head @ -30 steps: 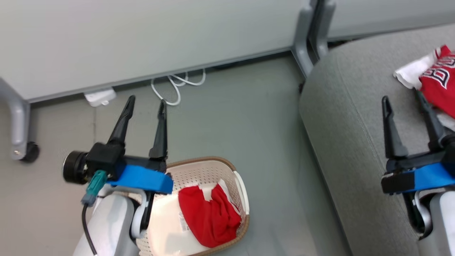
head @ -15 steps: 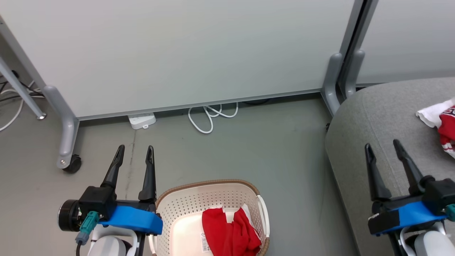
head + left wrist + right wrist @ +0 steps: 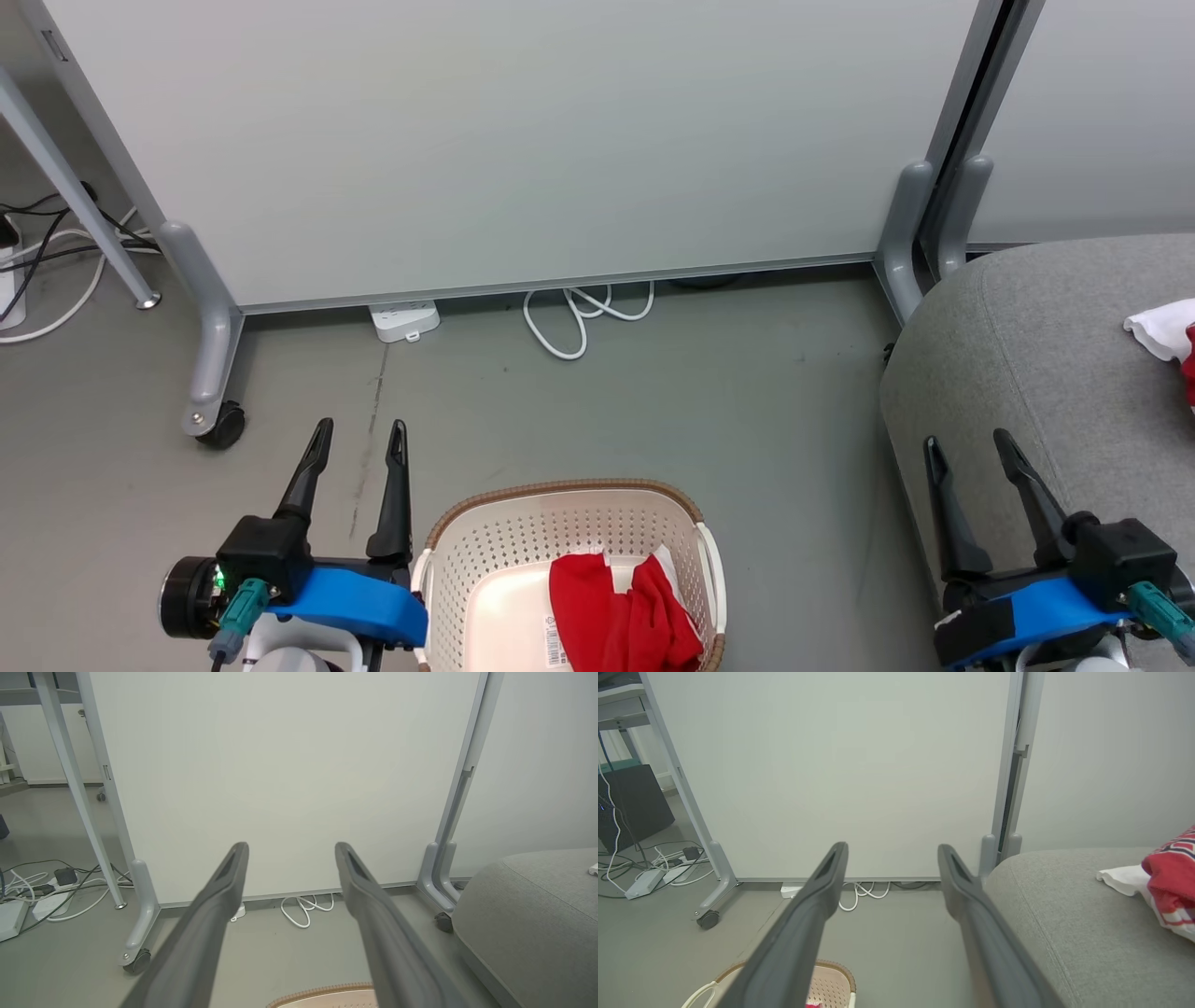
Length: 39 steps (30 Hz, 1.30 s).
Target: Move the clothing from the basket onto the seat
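Seeing the basket (image 3: 560, 487) holding one red garment (image 3: 607, 616), left gripper (image 3: 359, 429) and right gripper (image 3: 966, 441) flanking it, both spread, empty.

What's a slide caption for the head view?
Open left gripper beside the laundry basket with a red garment inside; open right gripper over the grey seat.

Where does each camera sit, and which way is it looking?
Head view: on the head, looking down at the basket, red clothing and seat; left gripper and right gripper show, open.
Left wrist view: on the left wrist, facing the white panel; its fingers show.
Right wrist view: on the right wrist, facing that panel; its fingers show.
Both wrist views share the panel and seat.
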Tool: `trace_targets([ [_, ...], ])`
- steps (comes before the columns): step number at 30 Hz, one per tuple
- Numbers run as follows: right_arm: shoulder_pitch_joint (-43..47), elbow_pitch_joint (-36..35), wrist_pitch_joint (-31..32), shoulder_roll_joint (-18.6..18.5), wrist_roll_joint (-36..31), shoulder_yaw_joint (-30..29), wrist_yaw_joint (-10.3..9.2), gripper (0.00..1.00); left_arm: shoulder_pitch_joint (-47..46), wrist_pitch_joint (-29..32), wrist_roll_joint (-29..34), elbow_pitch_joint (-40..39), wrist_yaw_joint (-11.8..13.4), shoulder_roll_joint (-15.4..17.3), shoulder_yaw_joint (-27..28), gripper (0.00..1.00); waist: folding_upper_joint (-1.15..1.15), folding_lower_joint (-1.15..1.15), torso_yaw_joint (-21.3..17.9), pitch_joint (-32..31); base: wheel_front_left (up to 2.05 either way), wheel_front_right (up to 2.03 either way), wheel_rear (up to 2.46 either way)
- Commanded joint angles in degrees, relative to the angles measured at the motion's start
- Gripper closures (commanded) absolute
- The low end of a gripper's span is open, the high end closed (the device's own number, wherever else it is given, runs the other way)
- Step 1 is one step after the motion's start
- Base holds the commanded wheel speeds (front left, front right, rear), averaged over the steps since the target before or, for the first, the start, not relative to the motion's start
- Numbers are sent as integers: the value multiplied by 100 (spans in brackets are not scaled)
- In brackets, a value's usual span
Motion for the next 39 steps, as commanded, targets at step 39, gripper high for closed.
trace_targets([
  [39, -1008, -236, -3, -34, -38, 84, 1, 0, -1601, -27, -183, 1282, -51, 261, -1873, 0, 0, 0, -848, 1476, 0, 0, 0],
])
